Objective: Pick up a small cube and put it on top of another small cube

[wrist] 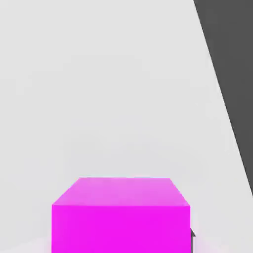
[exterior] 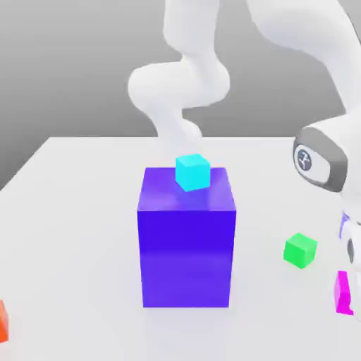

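Magenta cube (wrist: 121, 217), partly cut off; the gripper (exterior: 355, 304) seems closed on it.

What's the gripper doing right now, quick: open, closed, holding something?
Gripper: closed, apparently holding the pink cube.

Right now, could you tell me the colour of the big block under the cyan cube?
Deep purple-blue, best seen in the exterior view.
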Motion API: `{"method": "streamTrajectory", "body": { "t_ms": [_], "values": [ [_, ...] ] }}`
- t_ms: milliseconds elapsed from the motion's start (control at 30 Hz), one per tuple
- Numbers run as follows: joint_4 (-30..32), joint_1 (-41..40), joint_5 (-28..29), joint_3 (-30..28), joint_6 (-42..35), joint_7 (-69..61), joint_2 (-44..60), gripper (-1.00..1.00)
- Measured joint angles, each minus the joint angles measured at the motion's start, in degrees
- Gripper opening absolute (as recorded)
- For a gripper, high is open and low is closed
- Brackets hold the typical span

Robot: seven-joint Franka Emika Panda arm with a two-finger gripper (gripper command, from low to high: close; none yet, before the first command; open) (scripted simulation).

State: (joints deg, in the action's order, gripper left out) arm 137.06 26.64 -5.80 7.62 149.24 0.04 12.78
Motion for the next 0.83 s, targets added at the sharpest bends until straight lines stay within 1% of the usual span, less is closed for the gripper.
{"method": "streamTrajectory", "body": {
  "t_ms": [200, 400, 533, 633, 667, 833],
  "values": [
    [12.37, 4.66, -2.22, 3.73, 1.8, 5.72, -10.9, -1.0],
    [24.78, 7.67, -1.02, 7.32, 3.86, 13.84, -21.65, -1.0],
    [26.33, 6.79, 3.13, 8.19, 10.17, 17.84, -16.85, -1.0],
    [26.15, 7.28, 8.32, 6.31, 15.86, 21.57, -10.77, -1.0],
    [26.09, 7.54, 9.89, 5.7, 17.36, 22.68, -9.15, 1.0],
    [26.09, 7.47, 9.9, 5.7, 17.36, 22.68, -9.15, 1.0]
  ]
}}
